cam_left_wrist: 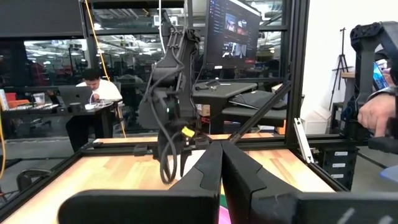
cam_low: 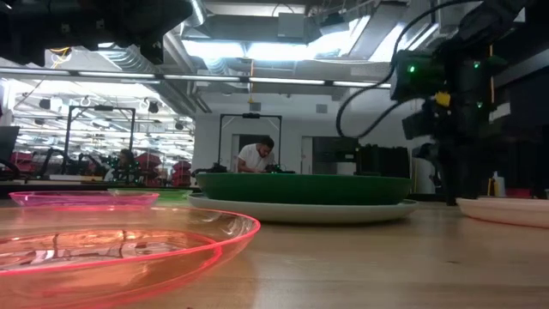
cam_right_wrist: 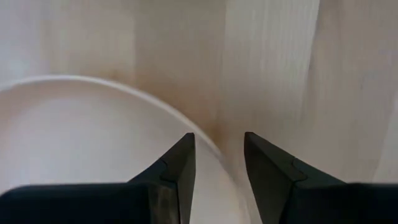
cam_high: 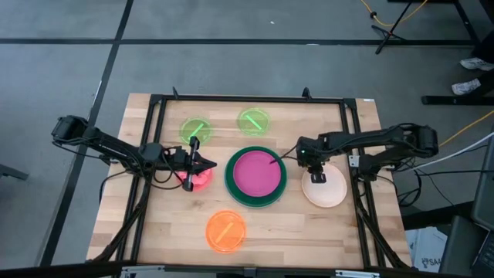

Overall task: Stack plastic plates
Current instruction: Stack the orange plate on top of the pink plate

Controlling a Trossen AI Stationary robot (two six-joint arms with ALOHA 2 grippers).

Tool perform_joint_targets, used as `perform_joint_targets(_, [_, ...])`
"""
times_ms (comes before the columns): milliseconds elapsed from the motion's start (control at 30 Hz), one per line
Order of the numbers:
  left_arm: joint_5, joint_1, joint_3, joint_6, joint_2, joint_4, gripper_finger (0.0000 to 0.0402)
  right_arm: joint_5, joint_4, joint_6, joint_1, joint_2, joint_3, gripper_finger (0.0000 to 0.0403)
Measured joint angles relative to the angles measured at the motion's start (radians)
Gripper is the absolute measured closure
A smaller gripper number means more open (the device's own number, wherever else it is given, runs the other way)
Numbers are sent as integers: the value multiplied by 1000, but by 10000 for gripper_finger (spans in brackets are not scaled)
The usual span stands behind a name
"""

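straddling the rim of the peach plate (cam_right_wrist: 74, 143) beside the green-and-magenta stack (cam_high: 255, 176), the right gripper (cam_right_wrist: 219, 152) is held with jaws spread; closing is needed next. the left gripper (cam_high: 207, 164), jaws together, hovers over the red plate (cam_high: 197, 179).

The light wooden plank tabletop (cam_high: 309, 220) sits inside a black metal frame (cam_high: 255, 99), on a grey carpeted floor (cam_high: 231, 46) crossed by dark seams. A yellow cable (cam_high: 386, 17) trails near a black tripod stand (cam_high: 401, 27) at the far side. Beyond the tabletop, 1 person in a white shirt (cam_left_wrist: 96, 93) sits bent over a laptop (cam_left_wrist: 74, 96), and a large dark monitor (cam_left_wrist: 239, 31) glows with small windows. Another person's hand (cam_left_wrist: 376, 112) shows near the frame's edge. Long ceiling lights (cam_low: 283, 47) shine overhead.
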Motion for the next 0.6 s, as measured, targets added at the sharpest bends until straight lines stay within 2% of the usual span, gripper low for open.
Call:
perform_joint_targets(67, [0, 0, 0, 0, 0, 0, 398, 33, 2, -3, 0, 27, 0, 276])
perform_joint_targets(300, [0, 0, 0, 0, 0, 1, 398, 34, 21, -23, 0, 43, 2, 282])
perform_joint_targets(400, [0, 0, 0, 0, 0, 1, 398, 32, 20, -23, 0, 44, 2, 308])
perform_joint_targets(600, [0, 0, 0, 0, 0, 1, 398, 4, 18, -32, -1, 43, 2, 391])
